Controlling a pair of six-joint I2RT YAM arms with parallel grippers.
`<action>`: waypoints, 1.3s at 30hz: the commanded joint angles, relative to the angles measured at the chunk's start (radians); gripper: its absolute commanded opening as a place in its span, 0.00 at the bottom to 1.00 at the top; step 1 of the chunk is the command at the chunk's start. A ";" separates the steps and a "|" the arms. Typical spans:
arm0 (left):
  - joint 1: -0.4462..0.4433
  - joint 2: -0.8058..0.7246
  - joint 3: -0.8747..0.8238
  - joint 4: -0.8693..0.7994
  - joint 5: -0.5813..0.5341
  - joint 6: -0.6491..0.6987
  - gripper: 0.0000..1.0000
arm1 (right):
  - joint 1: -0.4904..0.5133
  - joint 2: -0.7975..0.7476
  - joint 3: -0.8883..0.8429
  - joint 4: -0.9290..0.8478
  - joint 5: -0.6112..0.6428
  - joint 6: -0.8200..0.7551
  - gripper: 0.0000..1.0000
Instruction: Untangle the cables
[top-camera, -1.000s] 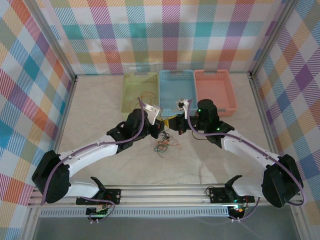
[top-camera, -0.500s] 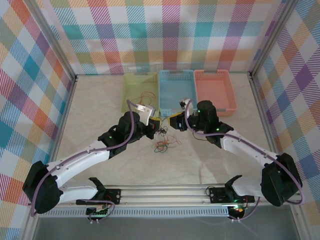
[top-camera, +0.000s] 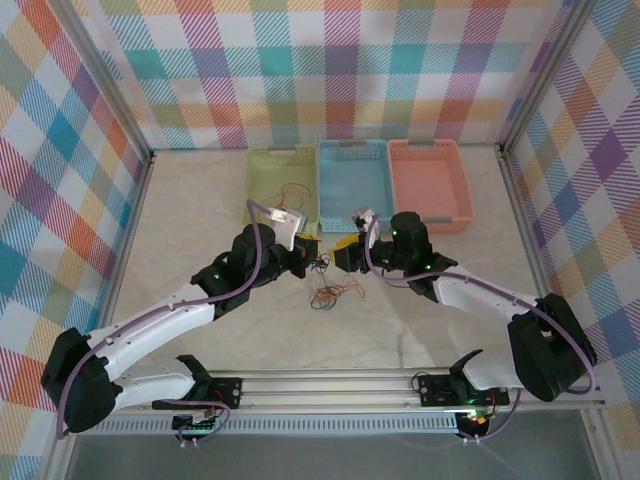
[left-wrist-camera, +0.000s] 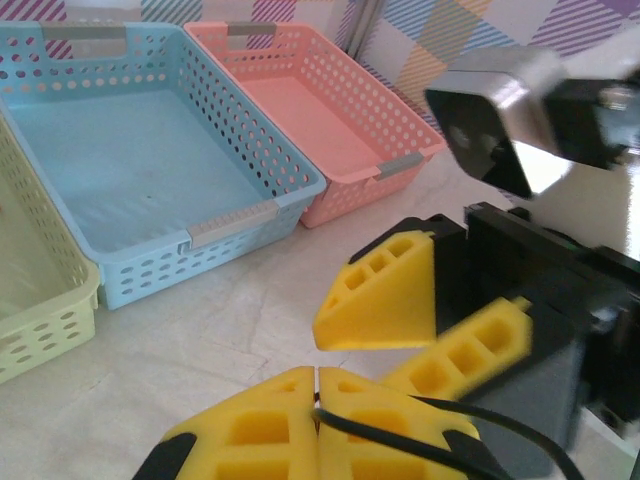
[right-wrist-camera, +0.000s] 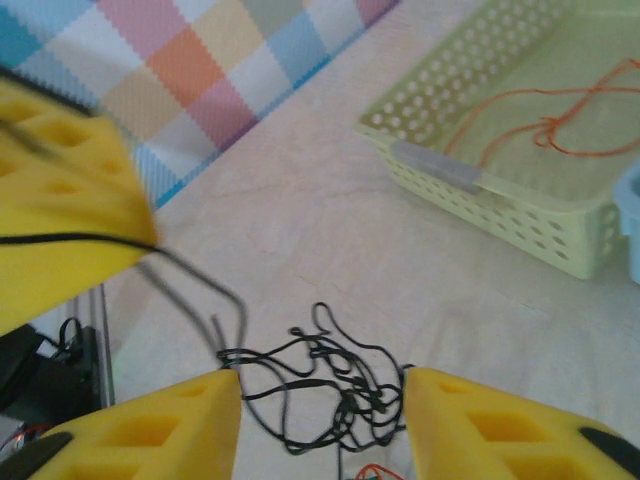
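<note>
Trouble ahead: left gripper (left-wrist-camera: 316, 375) is clenched on a black cable (left-wrist-camera: 345, 425), while right gripper (right-wrist-camera: 318, 385) hangs released, jaws apart, beside the black tangle (right-wrist-camera: 345, 400) hanging in the air (right-wrist-camera: 300, 230). Pull now and the unanchored knot may simply drag along.

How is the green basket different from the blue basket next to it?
The green basket has an orange wire lying in it; the blue basket has nothing inside. In the top view the green basket stands at the left end of the row, the blue basket in the middle. Both have holey walls and grey handles.
</note>
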 joint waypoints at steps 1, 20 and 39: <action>-0.010 0.013 0.005 -0.014 0.026 -0.008 0.00 | 0.032 -0.051 -0.031 0.125 -0.089 -0.096 0.52; -0.017 0.023 0.012 -0.026 0.198 0.040 0.00 | 0.098 -0.108 -0.089 0.217 0.033 -0.278 0.44; -0.035 0.028 0.012 -0.039 0.223 0.058 0.00 | 0.099 -0.132 -0.094 0.216 0.153 -0.293 0.08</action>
